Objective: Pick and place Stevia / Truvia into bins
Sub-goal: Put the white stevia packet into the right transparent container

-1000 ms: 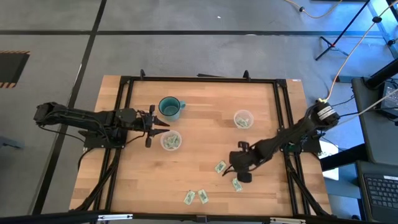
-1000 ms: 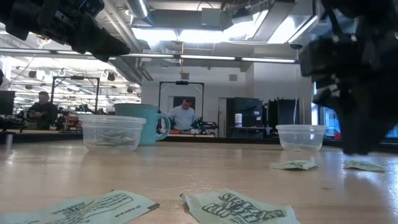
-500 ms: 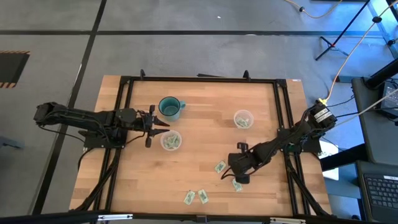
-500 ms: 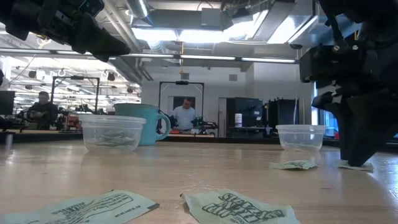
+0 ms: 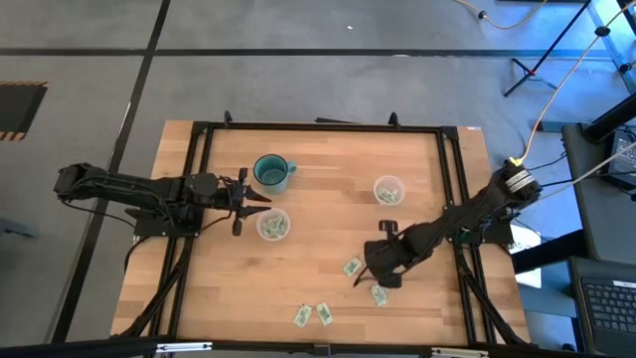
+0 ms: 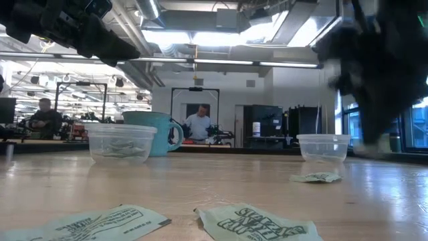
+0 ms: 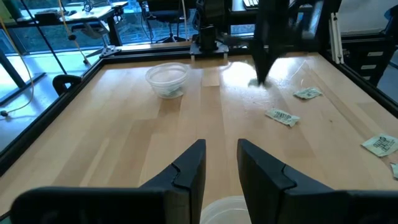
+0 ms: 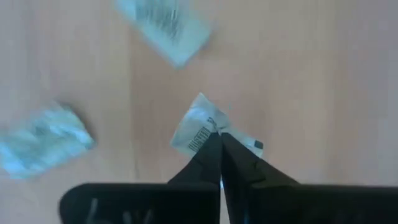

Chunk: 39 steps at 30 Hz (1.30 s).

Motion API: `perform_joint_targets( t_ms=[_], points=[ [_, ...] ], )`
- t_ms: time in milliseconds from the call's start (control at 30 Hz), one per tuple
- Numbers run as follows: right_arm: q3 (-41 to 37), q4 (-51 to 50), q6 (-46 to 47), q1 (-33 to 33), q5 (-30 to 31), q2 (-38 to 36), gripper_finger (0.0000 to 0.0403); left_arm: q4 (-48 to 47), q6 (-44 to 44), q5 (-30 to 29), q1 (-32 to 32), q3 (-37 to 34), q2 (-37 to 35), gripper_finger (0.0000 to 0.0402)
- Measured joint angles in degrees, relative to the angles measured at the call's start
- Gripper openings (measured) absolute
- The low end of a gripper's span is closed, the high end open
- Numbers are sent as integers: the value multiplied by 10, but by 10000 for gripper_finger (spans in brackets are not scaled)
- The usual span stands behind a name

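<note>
My right gripper [image 5: 382, 276] hovers over the table's near right part, shut on one white-and-green Stevia sachet [image 8: 198, 127]. More sachets lie flat on the wood: two beside the gripper [image 5: 352, 267] and two near the near edge [image 5: 303, 316] [image 5: 324, 314]. Two clear cup bins stand on the table, one left of centre [image 5: 273, 226] and one farther right [image 5: 389, 190]; both hold sachets. My left gripper [image 7: 221, 154] waits open high above the left cup's rim [image 7: 221, 208]. My right gripper pinches the sachet between its two fingertips [image 8: 211, 146], coming from above and pointing down. The paper [image 8: 193, 134] sticks out past the tips on both sides. It appears lifted off the wood; in the low view the gripper is only a blur.
A teal mug [image 5: 271, 172] stands behind the left cup. A black frame rail [image 5: 199, 179] runs around the table. Bare wood lies between the two cups [image 5: 333, 214]. People sit in the room beyond the far edge [image 6: 197, 126].
My right gripper dipped down onto the sachet at the near right, then shut and began moving fast enough to blur. The sachet that lay on the right in the low view has left the table. The left arm kept still.
</note>
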Motion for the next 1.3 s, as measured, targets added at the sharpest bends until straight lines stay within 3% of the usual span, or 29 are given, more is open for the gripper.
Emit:
perform_joint_targets(
  t_ms=[200, 533, 667, 900, 1300],
  points=[
    [38, -121, 8, -41, 107, -85, 5, -1, 0, 0, 0, 0, 0, 86],
    [37, -206, -10, -209, 105, -164, 2, 0, 0, 0, 0, 0, 0, 86],
    [32, -179, -65, -277, 53, -158, 2, 0, 0, 0, 0, 0, 0, 86],
    [-42, -103, -106, -361, 24, -152, 2, -2, 0, 0, 0, 0, 0, 86],
    [-107, -20, -127, -391, 20, -151, 2, -2, 0, 0, 0, 0, 0, 86]
  ],
)
